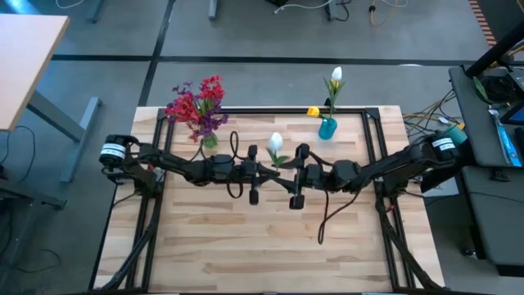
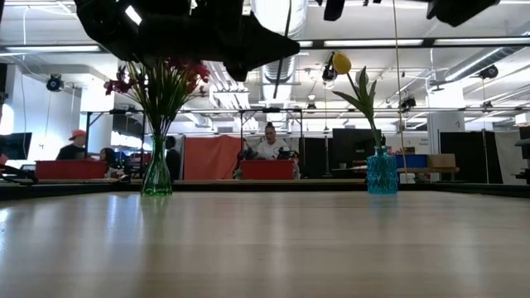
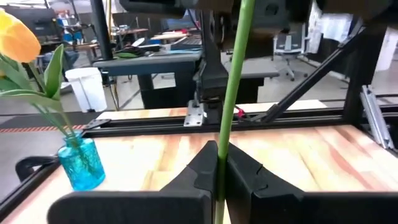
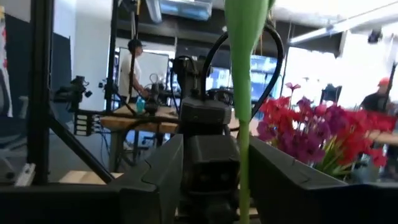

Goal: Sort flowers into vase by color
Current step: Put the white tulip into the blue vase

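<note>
A white tulip (image 1: pixel 276 142) on a green stem (image 3: pixel 231 93) hangs over the table's middle, between both grippers. My left gripper (image 3: pixel 221 155) comes from the table's left and is shut on the stem. My right gripper (image 4: pixel 216 146) comes from the right and is open; the stem (image 4: pixel 244 155) stands between its fingers, close to one of them. A green vase (image 1: pixel 210 141) with red and purple flowers (image 1: pixel 196 102) stands at the far left. A blue vase (image 1: pixel 327 129) at the far right holds a yellow tulip (image 3: pixel 15 38) and a white one (image 1: pixel 336 75). My left gripper pinches the thin green stem (image 3: pixel 220 177) between its two fingers, somewhere below the flower head. The fingers lie level, come from the table's left and cross the stem. The stem stands roughly upright with the head above, clear of the table.
Black rails (image 1: pixel 270 110) frame the wooden table top (image 1: pixel 246 254), which lies bare on the near side. People sit and stand at desks (image 2: pixel 269 170) in the room beyond the far edge. A desk (image 1: pixel 20 57) stands off the table's left.
</note>
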You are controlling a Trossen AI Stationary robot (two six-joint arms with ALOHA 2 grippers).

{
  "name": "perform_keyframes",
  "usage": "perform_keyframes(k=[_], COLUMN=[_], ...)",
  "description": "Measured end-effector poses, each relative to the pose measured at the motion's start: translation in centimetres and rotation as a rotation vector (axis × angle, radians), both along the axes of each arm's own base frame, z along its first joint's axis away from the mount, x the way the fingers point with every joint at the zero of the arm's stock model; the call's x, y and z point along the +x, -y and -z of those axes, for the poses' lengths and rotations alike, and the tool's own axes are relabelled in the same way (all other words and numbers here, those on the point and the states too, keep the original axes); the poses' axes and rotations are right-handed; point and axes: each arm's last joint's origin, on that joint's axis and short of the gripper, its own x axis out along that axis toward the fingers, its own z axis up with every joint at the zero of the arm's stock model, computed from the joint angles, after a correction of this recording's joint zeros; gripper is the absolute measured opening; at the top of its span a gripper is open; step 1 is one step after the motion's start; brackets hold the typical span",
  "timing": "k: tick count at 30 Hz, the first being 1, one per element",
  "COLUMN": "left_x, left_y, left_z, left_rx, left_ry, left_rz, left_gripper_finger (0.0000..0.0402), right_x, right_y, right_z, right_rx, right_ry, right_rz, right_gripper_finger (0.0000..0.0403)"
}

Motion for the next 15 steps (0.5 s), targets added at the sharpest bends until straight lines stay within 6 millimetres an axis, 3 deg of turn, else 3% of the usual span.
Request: perform_keyframes(k=[4,9,15], left_x=[0.0,0.0,-0.3], left_y=[0.0,-0.3,-0.4], left_z=[0.0,0.0,-0.7], left_rx=[0.010,-0.002,-0.016], left_ry=[-0.004,0.004,0.021], left_rz=[-0.011,-0.098,-0.113], left_gripper_finger=[0.0000,0.0002,0.0055], right_x=[-0.1,-1.0,-3.9], right_y=[0.1,0.3,1.8], right_z=[-0.8,-1.9,-3.4], right_rx=[0.044,0.078,0.125], right_ry=[-0.045,-0.054,-0.182], right_rz=[0.031,0.040,0.337], right_gripper_finger=[0.0137,0.0029,0.0011])
